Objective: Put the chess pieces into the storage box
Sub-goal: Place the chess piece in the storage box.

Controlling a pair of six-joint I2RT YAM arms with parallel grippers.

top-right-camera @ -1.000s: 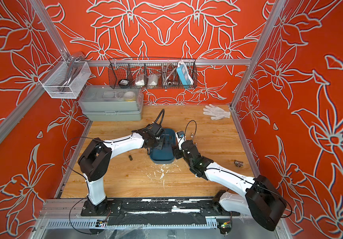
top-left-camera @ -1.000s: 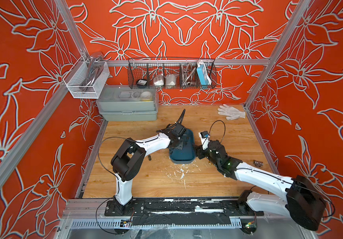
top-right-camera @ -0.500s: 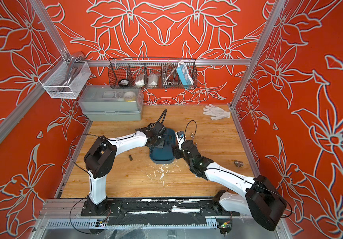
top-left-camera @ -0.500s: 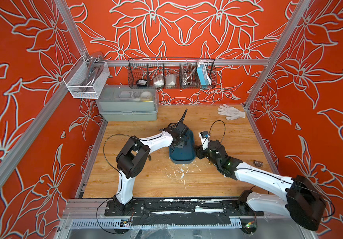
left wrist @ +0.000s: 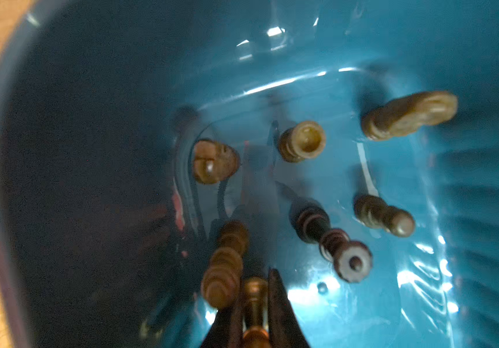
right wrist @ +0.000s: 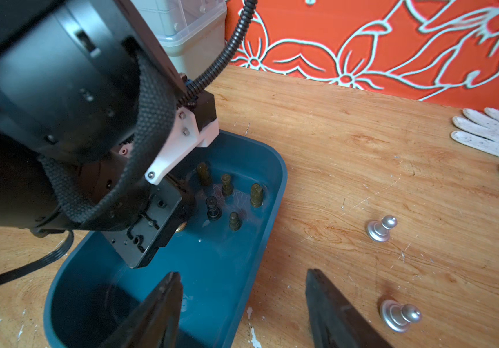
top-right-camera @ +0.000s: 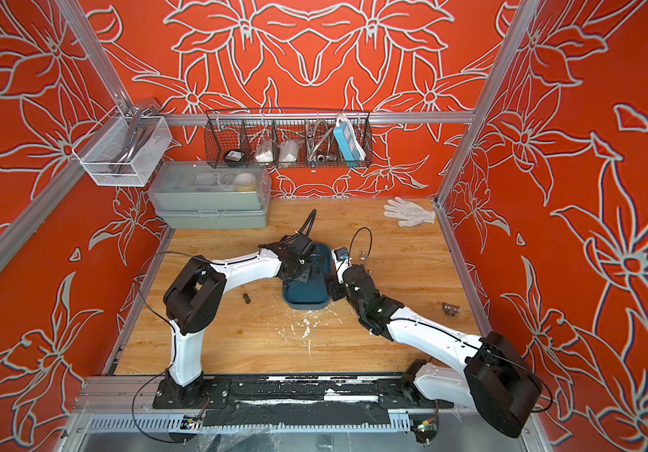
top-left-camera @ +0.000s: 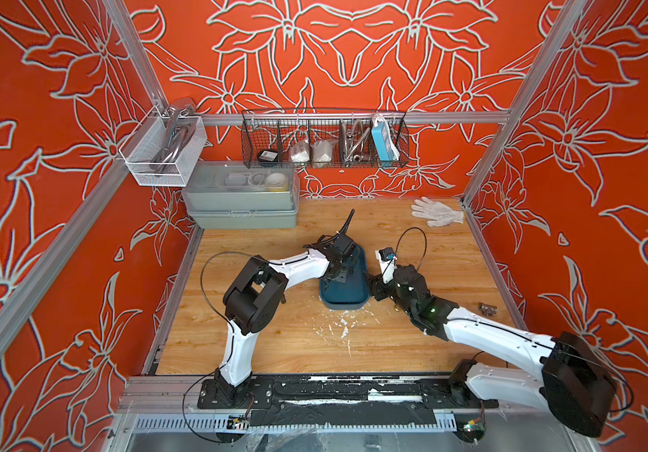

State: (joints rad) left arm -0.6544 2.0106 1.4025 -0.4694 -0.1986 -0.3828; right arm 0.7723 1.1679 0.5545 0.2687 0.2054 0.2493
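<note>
On the left of the table [top-right-camera: 236, 344] we mark a lone dark chess piece [top-right-camera: 246, 299], outside the storage box [top-right-camera: 306, 303] on its left side and well apart from both grippers.

Next, the left gripper [left wrist: 255, 283] reaches down inside the box. Its jaws are pressed together on a gold piece [left wrist: 253, 302] that lies lengthwise between them. We cannot tell whether this piece touches the floor.

In the left wrist view we count six pieces already on the box floor, among them a black piece [left wrist: 332, 241]. An upright gold piece [left wrist: 225, 265] stands just beside the fingertips, and the rest lie apart from them.

At the box's right side stands the right gripper [right wrist: 242, 280], jaws apart and empty. In its wrist view the box wall runs between the two fingers.

Further right, on bare wood, stand two upright silver pieces. Both are outside the open jaws, one nearer to them. A white glove [right wrist: 489, 135] lies at the far right.

We judge the pieces to be light, rigid and slick-surfaced, and a piece on its side is likely to roll. The surest hold, in our view, is across the narrow waist above the flared base, where the collar would check slipping.
</note>
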